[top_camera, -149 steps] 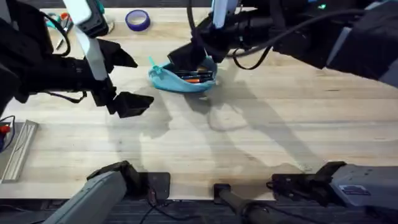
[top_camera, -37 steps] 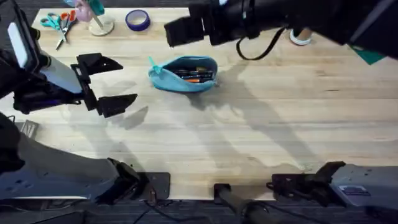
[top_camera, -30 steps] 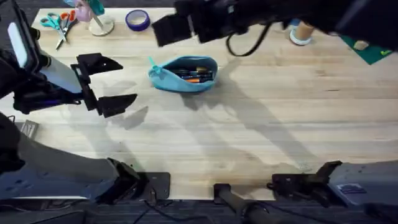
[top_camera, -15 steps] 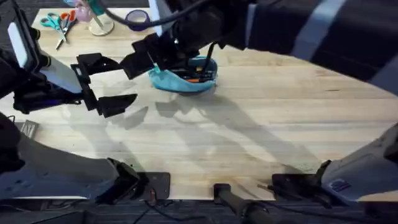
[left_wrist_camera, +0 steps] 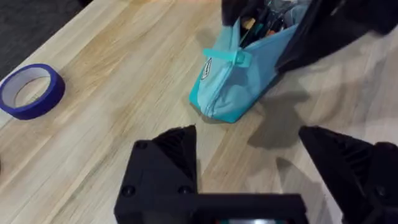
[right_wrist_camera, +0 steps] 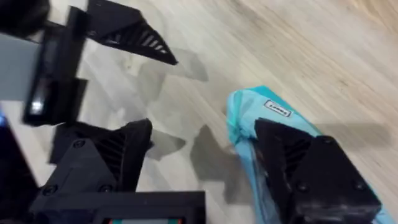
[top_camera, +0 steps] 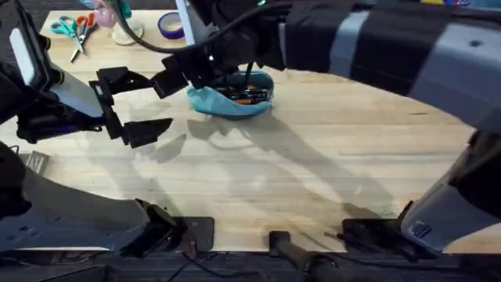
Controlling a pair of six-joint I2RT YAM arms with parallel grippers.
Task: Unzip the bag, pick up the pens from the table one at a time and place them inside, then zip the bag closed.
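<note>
Bag [top_camera: 232,95] sits upper centre of overhead view on table [top_camera: 313,172], unzipped, pens [top_camera: 244,94] inside; your right end effector [top_camera: 200,72] spread wide at bag's left end, holding nothing; your left end effector [top_camera: 135,103] left of bag, apart from it, spread wide, empty; tape roll [top_camera: 172,24] along top edge.

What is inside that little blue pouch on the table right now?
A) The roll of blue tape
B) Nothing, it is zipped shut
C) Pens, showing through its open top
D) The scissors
C: the bag lies unzipped with dark and orange-tipped pens showing through its open top, while the scissors and the tape roll lie apart from it at the table's far edge.
</note>
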